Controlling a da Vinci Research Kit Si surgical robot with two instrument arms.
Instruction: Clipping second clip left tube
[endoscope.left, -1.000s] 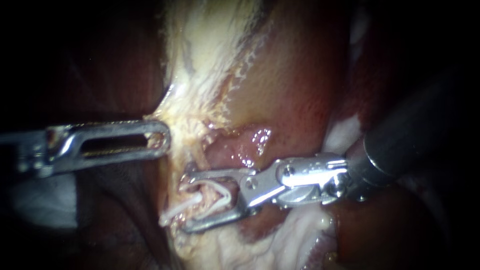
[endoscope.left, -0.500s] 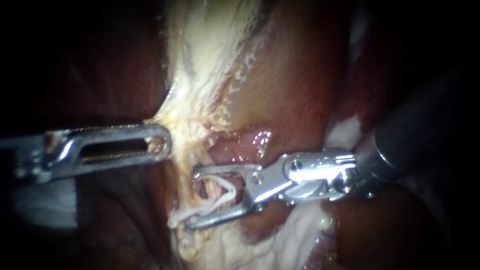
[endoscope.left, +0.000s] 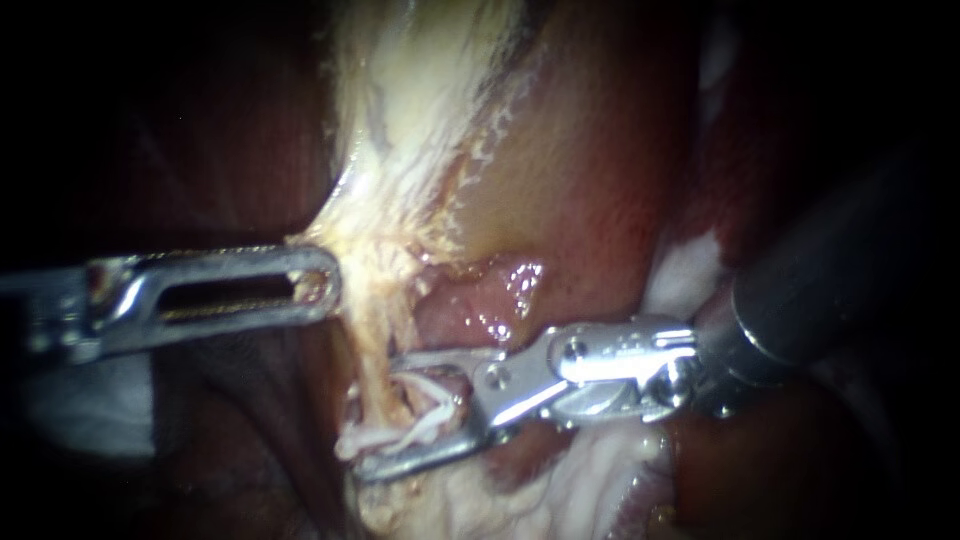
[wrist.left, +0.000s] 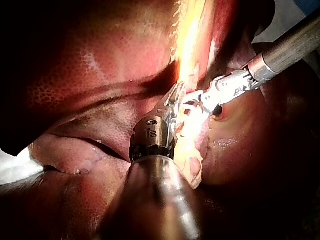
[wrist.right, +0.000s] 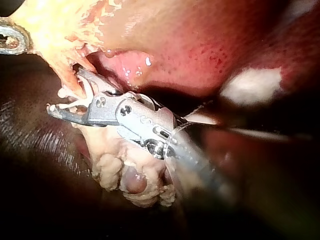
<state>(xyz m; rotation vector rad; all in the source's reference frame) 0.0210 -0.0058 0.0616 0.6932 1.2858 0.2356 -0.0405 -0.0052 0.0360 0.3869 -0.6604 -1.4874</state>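
The right instrument's steel pincer (endoscope.left: 385, 412), pinching its white V-shaped clip (endoscope.left: 432, 398), is sliding back astride the pale stringy tube (endoscope.left: 375, 335), ready for closing

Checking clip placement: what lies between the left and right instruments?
Endoscope view: a pale tube runs between left instrument and right instrument, the latter's white clip straddling it.

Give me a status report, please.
Right instrument jaws hold the clip astride the tube, clip not closed. Left instrument at pale tissue. Path clear.
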